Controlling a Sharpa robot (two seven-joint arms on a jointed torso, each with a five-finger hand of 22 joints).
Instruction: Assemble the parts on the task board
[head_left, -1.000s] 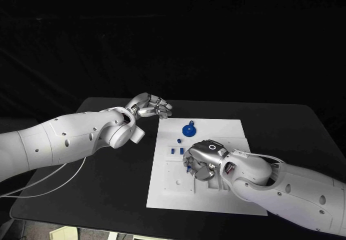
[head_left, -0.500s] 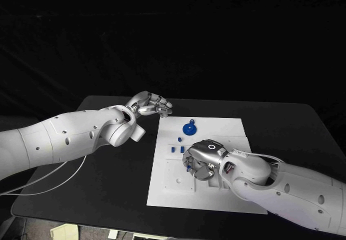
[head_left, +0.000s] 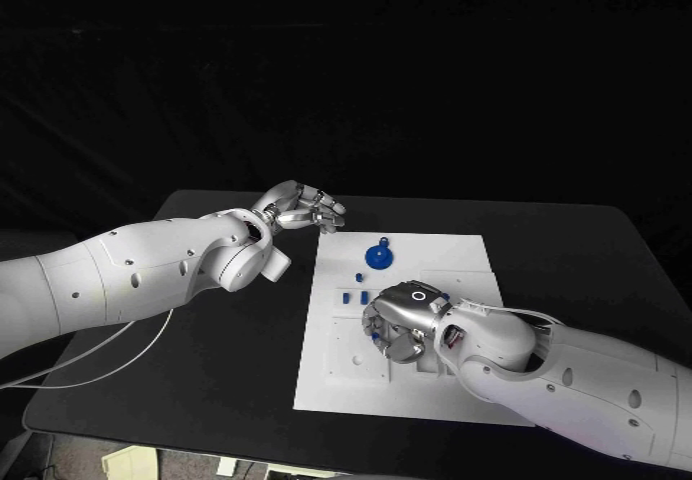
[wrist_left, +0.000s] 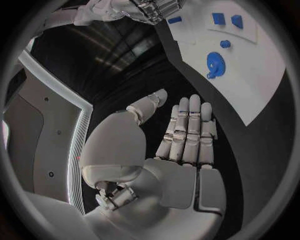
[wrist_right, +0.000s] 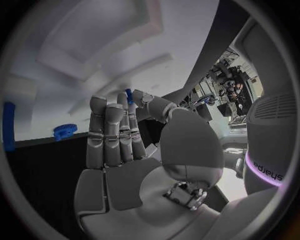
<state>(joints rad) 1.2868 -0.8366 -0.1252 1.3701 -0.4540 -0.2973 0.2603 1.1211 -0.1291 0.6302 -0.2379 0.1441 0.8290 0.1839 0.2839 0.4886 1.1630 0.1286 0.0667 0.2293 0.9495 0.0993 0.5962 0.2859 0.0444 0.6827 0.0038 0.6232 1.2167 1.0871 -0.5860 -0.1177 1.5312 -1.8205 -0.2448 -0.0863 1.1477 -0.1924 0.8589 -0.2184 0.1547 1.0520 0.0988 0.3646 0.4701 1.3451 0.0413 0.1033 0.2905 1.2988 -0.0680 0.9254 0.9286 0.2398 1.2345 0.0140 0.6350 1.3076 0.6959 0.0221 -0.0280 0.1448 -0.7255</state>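
Creeping slightly nearer along the board (head_left: 433, 250), right hand (head_left: 401, 322) pinches a small blue part (wrist_right: 129, 95) over the slots, seating not done. Left hand (head_left: 300, 212) idle off-board, fingers apart, unchanged. Blue gear (head_left: 378, 260) lies at far end.

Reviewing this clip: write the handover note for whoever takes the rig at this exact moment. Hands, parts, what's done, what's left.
Left hand: off the board's far left corner, over the black table, partly open, holding nothing.
Right hand: low over the middle of the task board, pinching a small blue part between thumb and fingertip.
Parts: a round blue gear lies on the far half of the board; a few small blue pieces sit just past the right hand.
Done: one part picked up; I cannot tell what is already seated.
Left: seat the held part, then the gear and remaining pieces.
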